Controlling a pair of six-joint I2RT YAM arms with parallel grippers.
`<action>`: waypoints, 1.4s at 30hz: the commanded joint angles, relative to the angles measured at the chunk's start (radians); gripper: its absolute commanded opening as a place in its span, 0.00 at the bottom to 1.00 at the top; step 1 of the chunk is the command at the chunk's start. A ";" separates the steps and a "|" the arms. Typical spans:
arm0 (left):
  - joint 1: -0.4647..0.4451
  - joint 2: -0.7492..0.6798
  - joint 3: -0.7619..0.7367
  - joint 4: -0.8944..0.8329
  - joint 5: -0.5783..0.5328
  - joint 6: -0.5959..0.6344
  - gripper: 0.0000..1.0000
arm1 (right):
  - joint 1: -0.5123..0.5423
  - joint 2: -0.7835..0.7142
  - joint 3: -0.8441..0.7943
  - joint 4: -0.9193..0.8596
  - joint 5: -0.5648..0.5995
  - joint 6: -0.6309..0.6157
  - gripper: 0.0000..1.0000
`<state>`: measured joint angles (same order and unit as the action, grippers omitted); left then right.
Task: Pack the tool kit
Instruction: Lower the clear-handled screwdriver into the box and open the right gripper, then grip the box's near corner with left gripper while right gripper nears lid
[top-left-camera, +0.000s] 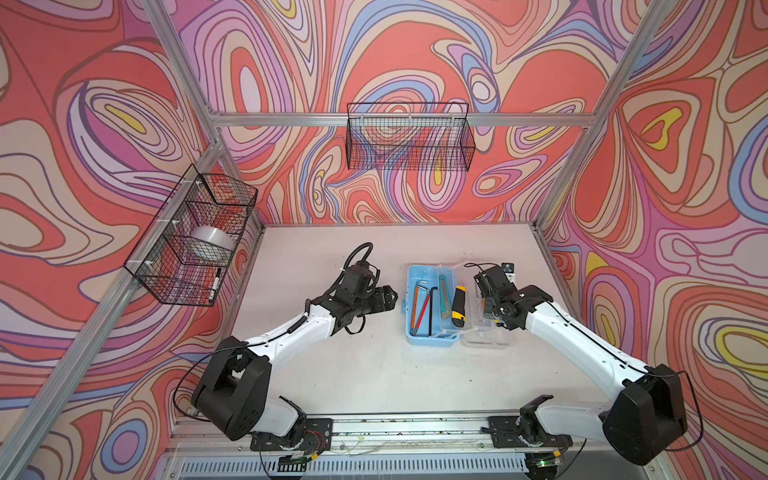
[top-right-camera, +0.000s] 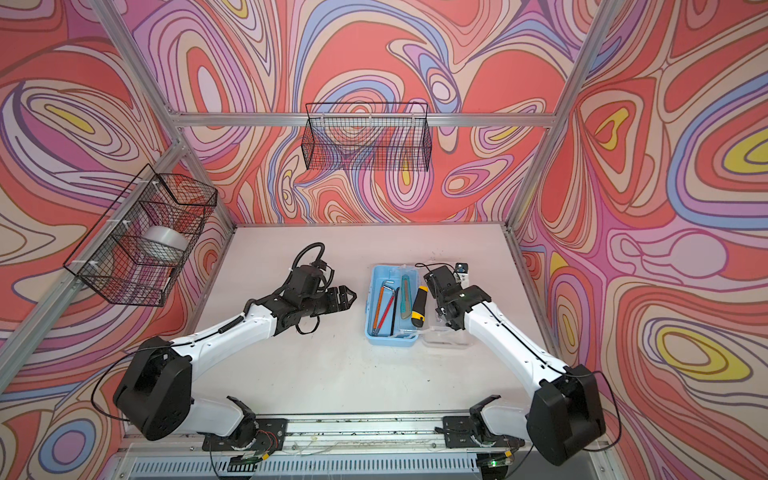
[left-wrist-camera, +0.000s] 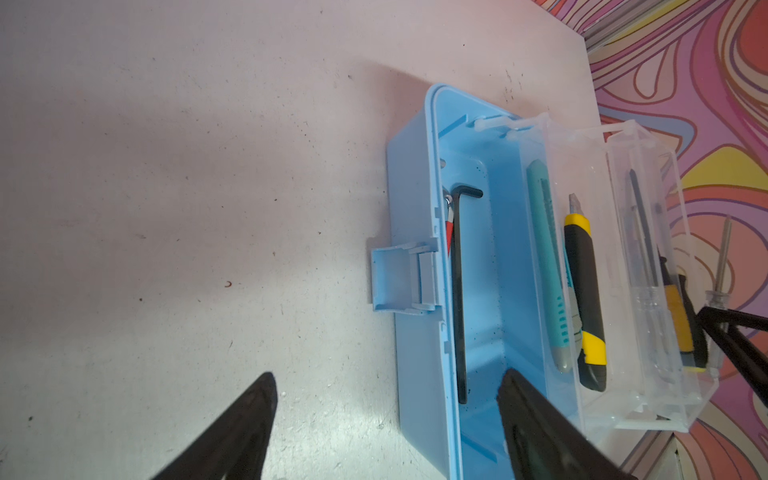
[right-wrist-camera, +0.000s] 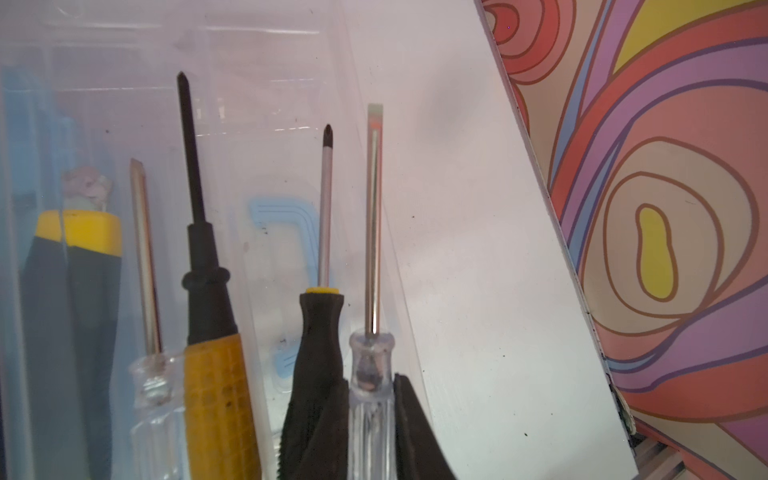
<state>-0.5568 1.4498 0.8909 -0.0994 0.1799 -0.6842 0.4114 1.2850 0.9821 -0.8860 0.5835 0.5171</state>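
Observation:
The tool kit (top-left-camera: 415, 336) lies open right of centre in both top views, its clear lid (top-left-camera: 488, 338) folded out to the right. Hex keys (top-left-camera: 432, 303) lie in the blue base (left-wrist-camera: 415, 365). A teal utility knife (left-wrist-camera: 544, 257) and a yellow-black one (left-wrist-camera: 584, 291) rest by the hinge. Several screwdrivers (right-wrist-camera: 208, 332) lie in the lid. My right gripper (right-wrist-camera: 371, 382) is shut on a clear-handled screwdriver (right-wrist-camera: 372, 232) at the lid's outer wall. My left gripper (top-left-camera: 390, 297) hovers open just left of the base, holding nothing.
One black wire basket (top-left-camera: 409, 137) hangs on the back wall. Another (top-left-camera: 183, 266) on the left wall holds a tape roll (top-left-camera: 212, 241) and a marker (top-left-camera: 216, 282). Aluminium frame posts stand at the table's corners, and the right wall is close behind the lid.

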 joint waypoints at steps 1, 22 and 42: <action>-0.004 0.020 0.029 0.018 -0.004 0.010 0.84 | -0.007 0.014 -0.011 0.015 0.006 0.001 0.19; -0.008 0.236 0.251 -0.017 -0.030 0.058 0.84 | -0.008 -0.165 0.051 0.080 -0.255 0.014 0.39; -0.080 0.640 0.734 -0.327 -0.292 0.152 0.55 | -0.008 -0.106 0.139 0.105 -0.283 -0.024 0.38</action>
<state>-0.6331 2.0571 1.5883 -0.3500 -0.0628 -0.5526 0.4061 1.1603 1.0969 -0.7959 0.3035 0.5087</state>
